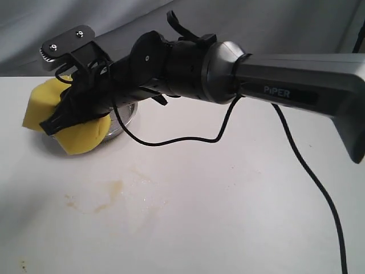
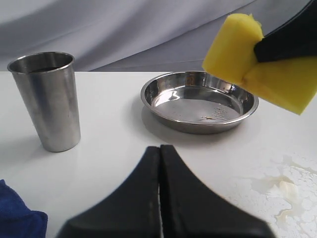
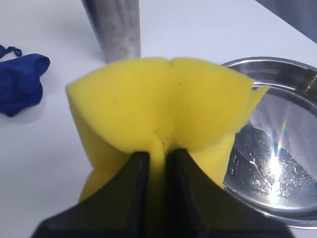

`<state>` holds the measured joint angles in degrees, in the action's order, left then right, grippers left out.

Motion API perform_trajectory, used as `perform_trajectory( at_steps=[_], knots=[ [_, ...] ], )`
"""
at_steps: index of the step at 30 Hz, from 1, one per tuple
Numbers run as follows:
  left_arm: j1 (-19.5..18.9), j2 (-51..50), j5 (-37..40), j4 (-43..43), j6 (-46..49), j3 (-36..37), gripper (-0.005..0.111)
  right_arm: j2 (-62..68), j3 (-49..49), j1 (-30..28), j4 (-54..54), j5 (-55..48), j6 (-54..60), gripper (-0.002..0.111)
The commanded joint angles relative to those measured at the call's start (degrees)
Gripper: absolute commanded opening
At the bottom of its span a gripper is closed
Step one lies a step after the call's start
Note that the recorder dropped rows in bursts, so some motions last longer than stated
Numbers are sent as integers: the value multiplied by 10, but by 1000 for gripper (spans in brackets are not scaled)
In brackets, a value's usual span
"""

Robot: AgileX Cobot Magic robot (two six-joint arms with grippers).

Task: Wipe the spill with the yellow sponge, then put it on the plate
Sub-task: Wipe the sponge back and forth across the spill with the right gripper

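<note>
Lettering on the right arm [image 1: 296,85] reads "PiPER". The right claw [image 3: 157,151] pinches one yellow sponge [image 3: 163,99], squeezing the foam so it bulges on both sides, and holds it in the air at the rim of the single steel plate [image 2: 188,106]. The left claw [image 2: 159,148] is pressed together with nothing in it. One spill [image 1: 108,194] lies as a thin amber smear on the white counter [image 1: 228,200], apart from the plate. One steel cup [image 2: 47,99] and one blue cloth [image 3: 20,82] sit nearby.
</note>
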<state>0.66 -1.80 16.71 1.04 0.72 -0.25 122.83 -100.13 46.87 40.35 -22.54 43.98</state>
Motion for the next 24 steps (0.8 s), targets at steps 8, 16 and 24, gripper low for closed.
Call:
perform_trajectory(
  at_steps=[8, 16, 24],
  knots=[
    [4, -2, -6, 1, -1, 2, 0, -4, 95, -27, -135, -41, -120, 0],
    [4, -2, -6, 1, -1, 2, 0, -4, 178, -30, -143, 21, -206, 0],
    [4, -2, -6, 1, -2, 2, 0, 49, 174, -25, 14, 21, -197, 0]
  ],
)
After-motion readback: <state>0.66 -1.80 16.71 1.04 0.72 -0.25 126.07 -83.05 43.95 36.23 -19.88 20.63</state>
